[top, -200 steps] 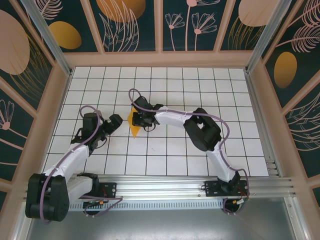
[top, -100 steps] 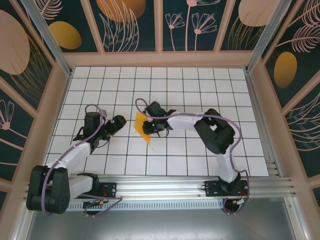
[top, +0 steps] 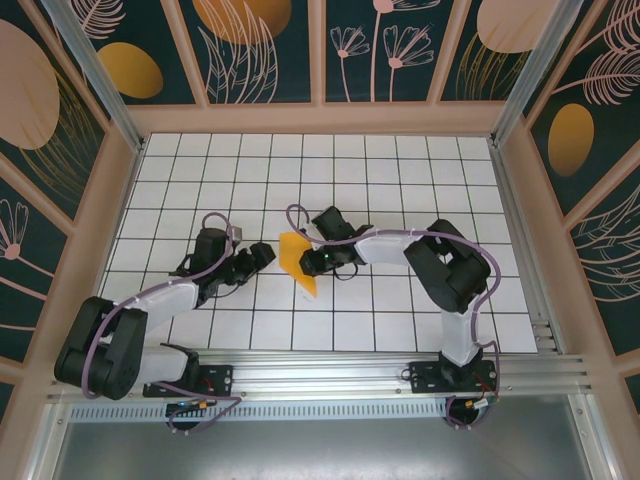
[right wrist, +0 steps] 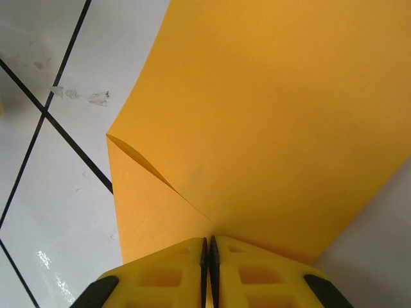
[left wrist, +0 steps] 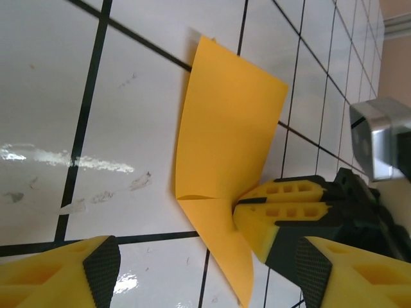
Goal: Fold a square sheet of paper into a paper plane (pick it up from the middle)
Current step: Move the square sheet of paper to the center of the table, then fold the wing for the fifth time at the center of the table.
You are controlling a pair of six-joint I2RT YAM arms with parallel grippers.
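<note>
The square sheet of paper (top: pixel 294 260) is thin and orange-yellow, bent along a crease into a wedge, and held up off the tiles. My right gripper (top: pixel 318 262) is shut on its edge; in the right wrist view the yellow fingertips (right wrist: pixel 167 276) press together on the paper (right wrist: pixel 276 115). My left gripper (top: pixel 263 254) is just left of the sheet and open. In the left wrist view its pads (left wrist: pixel 97 269) stand wide apart, and the sheet's (left wrist: pixel 225 122) lower tip hangs between them without touching. The right fingers (left wrist: pixel 289 205) pinch the sheet there. The paper plane is this sheet, still being folded.
The white grid-tiled table (top: pixel 400 180) is enclosed by patterned walls on three sides. A metal rail (top: pixel 330 375) carrying both arm bases runs along the near edge. The right arm's elbow (top: pixel 455 265) rises right of the sheet.
My right gripper has carried the sheet nearer and slightly right, with its hold unchanged. My left gripper has moved right, up to the sheet, and its jaws have narrowed somewhat.
</note>
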